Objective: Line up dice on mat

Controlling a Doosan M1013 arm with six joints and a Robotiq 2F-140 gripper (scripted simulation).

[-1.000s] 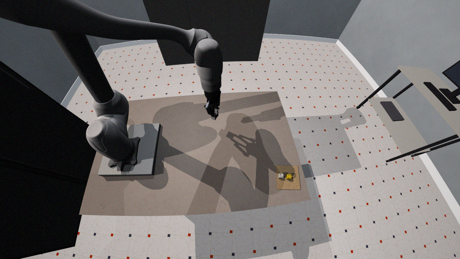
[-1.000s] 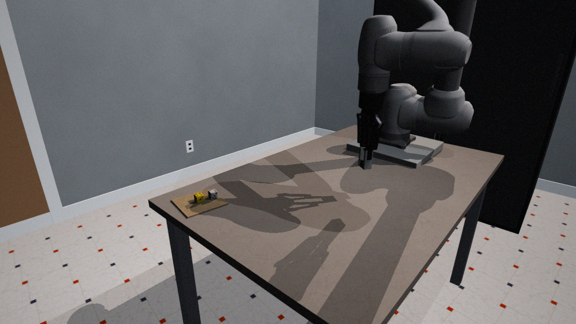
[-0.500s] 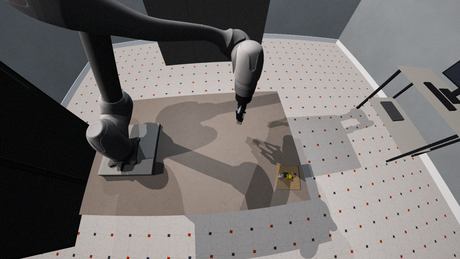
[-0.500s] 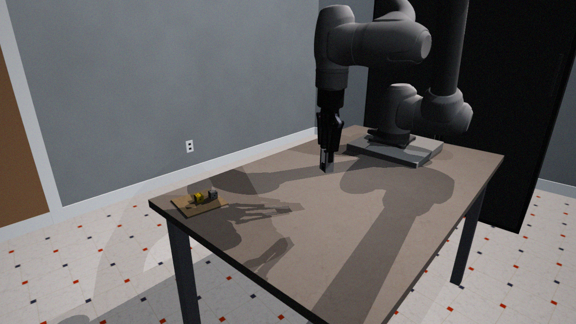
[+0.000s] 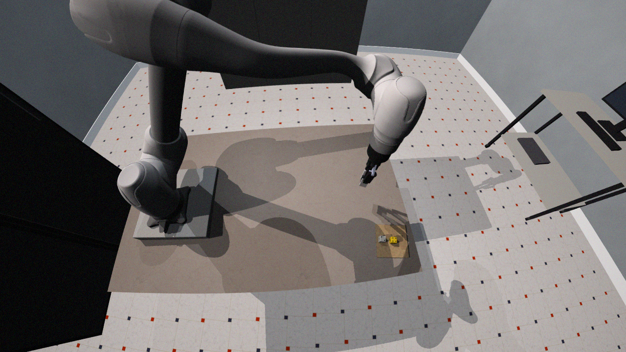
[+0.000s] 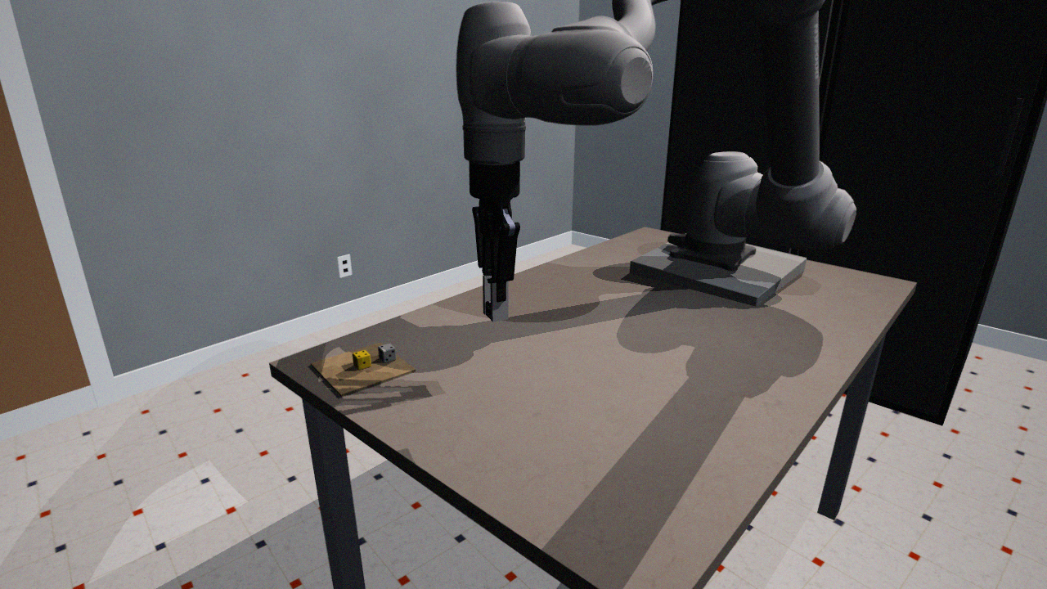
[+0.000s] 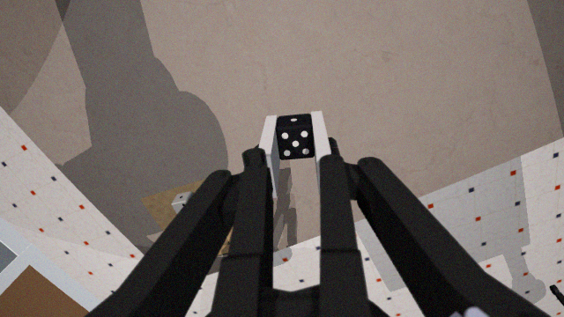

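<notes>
Mat (image 5: 392,252) (image 6: 375,379) (image 7: 155,203): on the table (image 5: 279,262) (image 6: 512,410) (image 7: 397,88). White die (image 5: 382,238) (image 6: 386,352) (image 7: 180,201): on the mat, base side. Yellow die (image 5: 393,239) (image 6: 361,359): on the mat, beyond the white. Black die (image 7: 295,142): clamped in the gripper (image 5: 363,184) (image 6: 495,316) (image 7: 295,130), above the table, off the mat; five pips on one face, seemingly one on another.

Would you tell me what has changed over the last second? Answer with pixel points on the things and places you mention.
The arm has carried the black die with white pips (image 7: 295,137), clamped in its jaws, outward from the base toward the wooden mat (image 5: 385,251) (image 6: 340,381). The grey die (image 5: 382,238) (image 6: 386,352) and yellow die (image 5: 393,239) (image 6: 361,359) stayed on it.
</notes>
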